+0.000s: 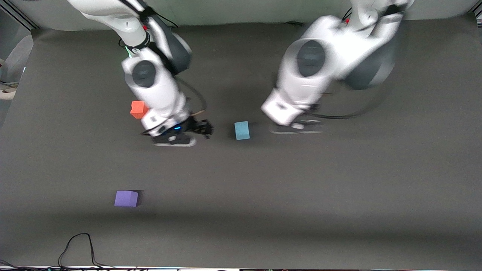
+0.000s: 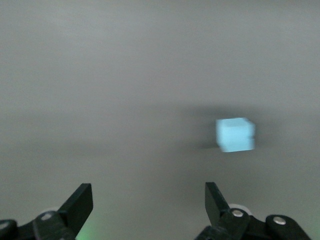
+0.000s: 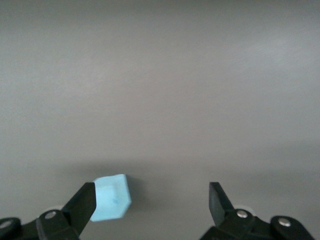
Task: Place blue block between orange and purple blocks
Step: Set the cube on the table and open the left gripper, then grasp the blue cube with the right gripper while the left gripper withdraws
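Nearest the front camera we see the purple block (image 1: 126, 198) on the dark table (image 1: 301, 195), toward the right arm's end. Farther off, the blue block (image 1: 242, 130) (image 2: 235, 134) (image 3: 111, 197) sits near mid-table, untouched, with the two grippers to either side of it. Our right gripper (image 1: 175, 139) (image 3: 150, 207) and left gripper (image 1: 297, 128) (image 2: 148, 207) hover with fingers spread apart, holding nothing. Farthest, the orange block (image 1: 139, 109) lies just beside the right arm.
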